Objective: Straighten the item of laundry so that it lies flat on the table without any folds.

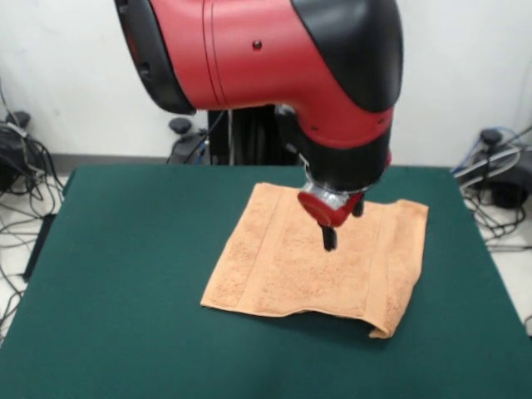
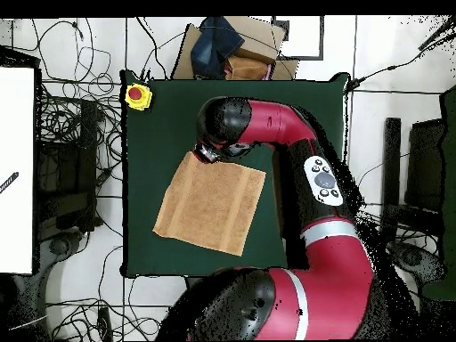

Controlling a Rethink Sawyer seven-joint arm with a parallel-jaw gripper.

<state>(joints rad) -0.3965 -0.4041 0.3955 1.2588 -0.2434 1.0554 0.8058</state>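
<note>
Across the middle of both views, the scene is set out as follows.

Desk (image 1: 125,274): a dark green top is seen filling most of the front view and the centre of the overhead view; it is far wider than the cloth it carries.

Arm: the red and black arm is seen coming down from the top of the front view, its bulk held above the cloth.

Towel (image 1: 291,266): a peach-orange terry towel is laid right of centre in the front view, centre-left of the green top in the overhead view (image 2: 209,205). Most of it is spread flat.

Fingers (image 1: 329,237): a dark tip is seen pointing down over the upper middle of the towel. The fingers are released; whether the cloth is touched cannot be told.

Fold: at the towel's lower right corner in the front view, the edge is seen curled and slightly lifted.

Progress: the task is judged nearly done; only that curled corner and edge are left to be smoothed.
</note>
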